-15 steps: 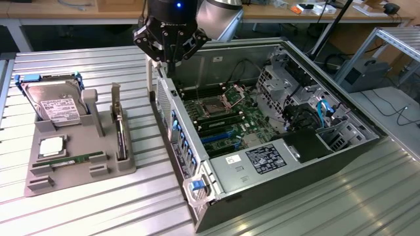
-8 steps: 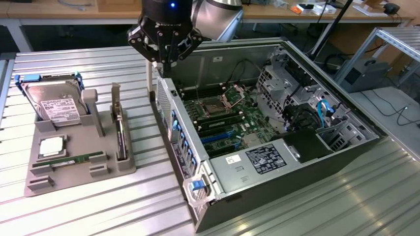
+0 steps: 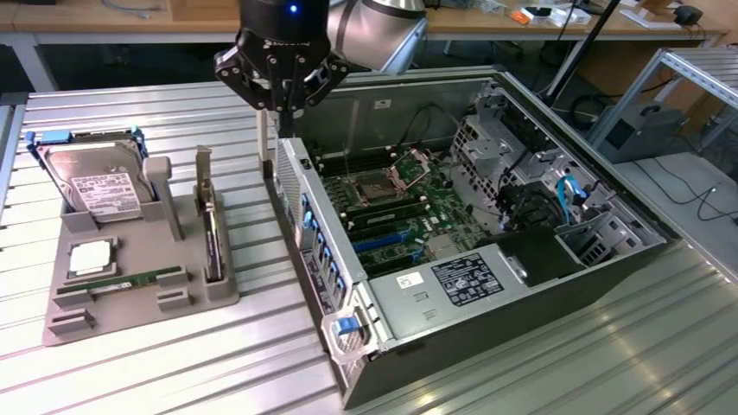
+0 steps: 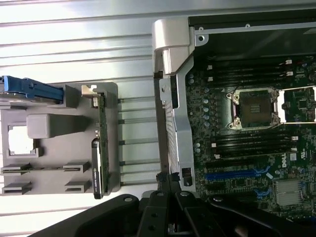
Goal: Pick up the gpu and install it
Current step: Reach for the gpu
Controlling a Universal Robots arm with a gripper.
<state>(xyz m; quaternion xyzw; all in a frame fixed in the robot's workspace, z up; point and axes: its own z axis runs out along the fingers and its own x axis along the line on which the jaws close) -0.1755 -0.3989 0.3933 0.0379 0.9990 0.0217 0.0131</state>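
Although the pincer [image 3: 280, 105] hangs with its fingers pressed together and nothing between them, it is poised over the rear wall of the open computer case [image 3: 623, 259] rather than over the gpu [image 3: 213, 235], and that offset is the relation that counts at this stage. The gpu stands on its long edge in a slot of the grey holder [image 3: 173, 304] on the table [image 3: 138, 112]. It sits just beside the case on the exterior view's left, outside it and apart from the motherboard [image 3: 398, 203]. From the pincer, the card lies lower down, toward the exterior view's left and somewhat nearer that camera. Its long axis runs roughly parallel to the case's rear wall, and its silver bracket [image 4: 89, 90] is at the end farther from the exterior camera. Its broad faces look sideways, one toward the case and the other toward the hard drive [image 3: 102, 186], which leans in the same holder. Only its thin upper edge is offered upward. A green memory stick [image 3: 130, 281] stands on its long edge at the holder's near end, clear of the card. By my reading the pick has not begun: the card sits untouched in its slot.
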